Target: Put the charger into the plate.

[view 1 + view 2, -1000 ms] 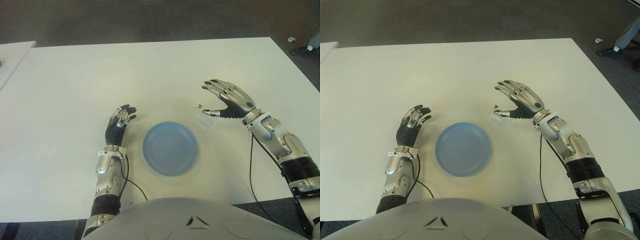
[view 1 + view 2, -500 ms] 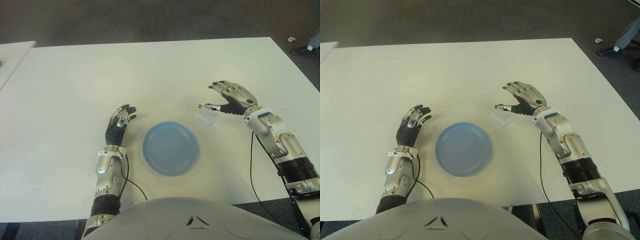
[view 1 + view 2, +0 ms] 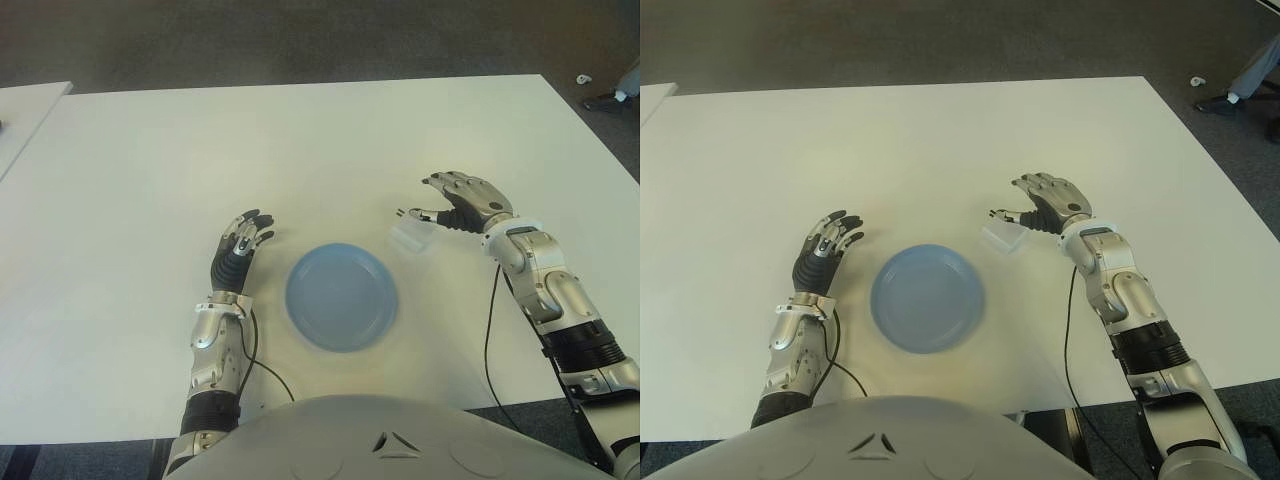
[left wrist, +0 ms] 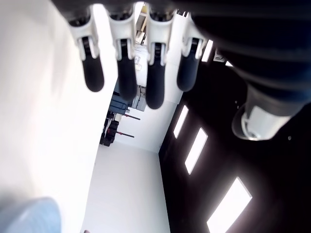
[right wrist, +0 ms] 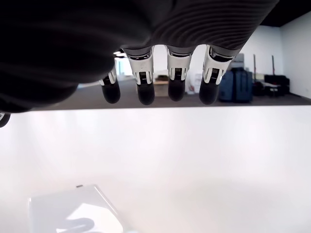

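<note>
The round light-blue plate point(image 3: 341, 296) sits on the white table point(image 3: 300, 140) and holds nothing. It lies between the two hands, nearer the robot than either set of fingertips.

The small white block-shaped charger point(image 3: 410, 237) lies on the table outside the plate, just beyond its rim on the right-hand side. It sits directly below the thumb tip of the right hand point(image 3: 462, 200) and just beside the extended fingers point(image 3: 1032, 186). From the eye views I cannot tell whether the thumb touches the charger. The right wrist view shows four fingers point(image 5: 176, 82) extended and apart, with the charger point(image 5: 77, 208) below them and nothing grasped between them. The right hand is spread and empty.

The left hand point(image 3: 240, 248) shows beside the plate on its left. Its fingers point(image 4: 124, 68) are partly curled, slightly apart and hold nothing.

The charger blends into the white table, so its edges are hard to make out in the eye views. In the right wrist view it is cut off at the frame edge. The left wrist view shows only a corner of the plate point(image 4: 29, 216).
</note>
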You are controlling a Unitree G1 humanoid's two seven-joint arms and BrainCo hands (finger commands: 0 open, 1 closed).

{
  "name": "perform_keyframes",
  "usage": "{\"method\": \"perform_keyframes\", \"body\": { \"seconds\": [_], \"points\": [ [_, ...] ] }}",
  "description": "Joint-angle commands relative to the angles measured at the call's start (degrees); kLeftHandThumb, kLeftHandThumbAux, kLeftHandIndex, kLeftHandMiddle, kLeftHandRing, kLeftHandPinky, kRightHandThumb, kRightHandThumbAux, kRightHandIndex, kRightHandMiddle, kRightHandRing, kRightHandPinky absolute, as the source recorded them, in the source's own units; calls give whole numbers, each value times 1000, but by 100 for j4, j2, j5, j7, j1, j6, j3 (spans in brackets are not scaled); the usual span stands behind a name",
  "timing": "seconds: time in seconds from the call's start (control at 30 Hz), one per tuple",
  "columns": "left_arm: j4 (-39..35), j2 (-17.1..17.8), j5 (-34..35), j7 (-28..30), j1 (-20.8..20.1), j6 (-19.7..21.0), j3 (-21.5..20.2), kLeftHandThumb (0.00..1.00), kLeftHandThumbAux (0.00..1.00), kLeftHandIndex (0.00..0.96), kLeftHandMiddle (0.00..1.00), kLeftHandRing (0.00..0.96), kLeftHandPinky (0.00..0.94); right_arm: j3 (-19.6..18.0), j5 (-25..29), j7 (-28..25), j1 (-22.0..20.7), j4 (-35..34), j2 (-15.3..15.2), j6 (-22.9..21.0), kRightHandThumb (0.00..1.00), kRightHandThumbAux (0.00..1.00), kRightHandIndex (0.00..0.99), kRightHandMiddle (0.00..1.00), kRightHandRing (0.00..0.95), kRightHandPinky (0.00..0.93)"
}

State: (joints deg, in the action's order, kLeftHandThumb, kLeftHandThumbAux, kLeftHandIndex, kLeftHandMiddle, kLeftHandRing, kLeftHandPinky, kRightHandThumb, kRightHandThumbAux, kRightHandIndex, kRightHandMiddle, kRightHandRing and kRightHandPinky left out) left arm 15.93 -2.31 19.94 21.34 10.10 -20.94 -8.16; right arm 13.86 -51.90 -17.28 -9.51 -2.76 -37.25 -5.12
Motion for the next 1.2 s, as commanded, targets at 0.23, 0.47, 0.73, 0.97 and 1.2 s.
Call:
{"method": "perform_keyframes", "body": {
  "seconds": [0.23,0.47,0.73,0.97,1.2],
  "points": [
    [139,20,1,36,168,158,8,0,517,264,314,276,262,222,-457,-679,129,-473,283,-943,300,113,0,0,0,0],
    [98,11,-14,16,180,169,30,0,509,263,317,279,266,342,-601,-870,248,-694,419,-1214,294,112,0,0,0,0],
    [60,0,52,10,173,288,18,0,523,261,311,271,254,469,-703,-813,421,-787,514,-1274,262,108,0,0,0,0],
    [51,-34,44,-11,159,298,21,0,522,258,314,276,262,583,-892,-752,482,-765,563,-1299,246,107,0,0,0,0],
    [71,-74,32,-20,142,255,22,0,523,257,313,279,263,704,-1104,-725,463,-601,683,-1390,241,106,0,0,0,0]
  ]
}}
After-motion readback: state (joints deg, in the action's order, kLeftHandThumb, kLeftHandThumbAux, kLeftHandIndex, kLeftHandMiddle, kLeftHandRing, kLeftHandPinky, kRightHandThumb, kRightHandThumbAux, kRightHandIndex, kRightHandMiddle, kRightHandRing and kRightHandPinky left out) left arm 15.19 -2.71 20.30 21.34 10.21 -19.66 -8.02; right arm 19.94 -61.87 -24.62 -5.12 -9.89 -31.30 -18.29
